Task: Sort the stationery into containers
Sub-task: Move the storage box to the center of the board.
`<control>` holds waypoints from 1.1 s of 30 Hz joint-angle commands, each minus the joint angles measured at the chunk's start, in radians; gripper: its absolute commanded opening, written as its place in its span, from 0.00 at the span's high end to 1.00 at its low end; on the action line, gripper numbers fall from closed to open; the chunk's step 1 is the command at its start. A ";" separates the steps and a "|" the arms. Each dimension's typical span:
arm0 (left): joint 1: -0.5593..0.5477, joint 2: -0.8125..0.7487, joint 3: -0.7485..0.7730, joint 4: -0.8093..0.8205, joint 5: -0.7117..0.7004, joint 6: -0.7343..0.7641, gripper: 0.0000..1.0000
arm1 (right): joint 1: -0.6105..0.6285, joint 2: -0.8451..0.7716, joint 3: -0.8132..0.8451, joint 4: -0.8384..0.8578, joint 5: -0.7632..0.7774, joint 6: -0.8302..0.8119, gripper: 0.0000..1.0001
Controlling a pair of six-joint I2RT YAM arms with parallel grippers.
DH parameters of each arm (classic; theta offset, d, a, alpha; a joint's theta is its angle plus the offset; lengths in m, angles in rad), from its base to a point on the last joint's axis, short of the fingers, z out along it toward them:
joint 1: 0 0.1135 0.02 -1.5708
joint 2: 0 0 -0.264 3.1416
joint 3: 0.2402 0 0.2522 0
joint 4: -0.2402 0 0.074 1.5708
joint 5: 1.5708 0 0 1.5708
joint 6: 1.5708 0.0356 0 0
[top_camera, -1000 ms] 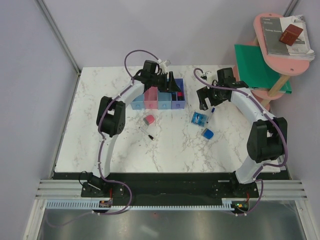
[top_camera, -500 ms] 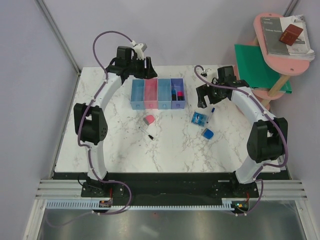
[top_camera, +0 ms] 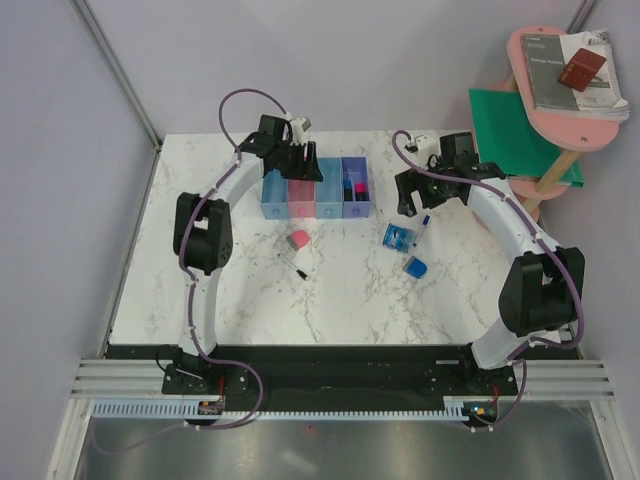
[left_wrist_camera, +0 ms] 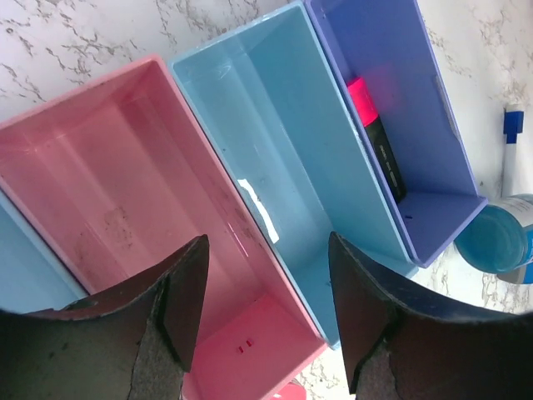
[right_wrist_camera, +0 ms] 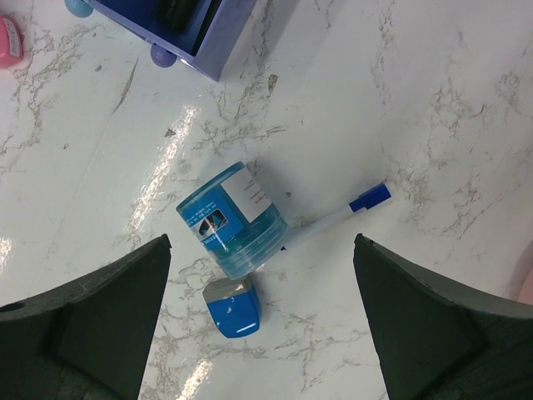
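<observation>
The containers (top_camera: 315, 190), a row of light blue, pink, light blue and purple-blue bins, stand at the back middle of the table. My left gripper (top_camera: 300, 166) hovers over them, open and empty. In the left wrist view its fingertips frame the pink bin (left_wrist_camera: 125, 192) and the light blue bin (left_wrist_camera: 283, 158). A pink-tipped black marker (left_wrist_camera: 376, 137) lies in the purple bin (left_wrist_camera: 416, 100). My right gripper (top_camera: 414, 197) hangs wide open above a blue jar (right_wrist_camera: 233, 218), a smaller blue block (right_wrist_camera: 233, 310) and a blue-capped white marker (right_wrist_camera: 337, 217). A pink eraser (top_camera: 297, 240) and a thin black pen (top_camera: 293, 265) lie in front of the bins.
A pink round shelf (top_camera: 565, 120) with books (top_camera: 575, 70) and a green folder (top_camera: 515, 130) stands off the table's back right corner. The marble table (top_camera: 230, 300) ends at a black strip near the arm bases.
My left arm swung back and left away from the bins, then returned over them, still open. The right arm has hardly moved.
</observation>
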 commanded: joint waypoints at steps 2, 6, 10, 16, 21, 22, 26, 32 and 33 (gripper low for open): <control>-0.018 0.023 0.047 0.015 0.004 0.047 0.34 | -0.002 -0.032 -0.013 0.012 0.004 -0.007 0.02; -0.029 0.042 0.032 0.018 0.018 0.038 0.35 | -0.003 -0.026 -0.021 0.012 0.009 -0.008 0.02; -0.052 0.059 0.018 0.018 0.031 0.027 0.35 | -0.003 -0.017 -0.023 0.019 0.010 -0.010 0.02; -0.080 0.077 0.021 0.031 0.049 0.001 0.36 | -0.002 -0.012 -0.029 0.020 0.010 -0.011 0.02; -0.104 0.089 0.037 0.039 0.057 -0.011 0.36 | -0.003 -0.013 -0.046 0.026 0.010 -0.011 0.02; -0.112 0.094 0.038 0.044 0.058 -0.011 0.36 | -0.003 -0.013 -0.046 0.028 0.012 -0.013 0.02; -0.129 0.115 0.057 0.045 0.063 -0.025 0.36 | -0.003 -0.015 -0.049 0.026 0.013 -0.016 0.02; -0.156 0.134 0.084 0.045 0.049 -0.022 0.36 | -0.003 -0.013 -0.052 0.025 0.010 -0.016 0.02; -0.159 0.137 0.093 0.045 0.049 -0.023 0.36 | -0.003 -0.015 -0.053 0.025 0.010 -0.018 0.02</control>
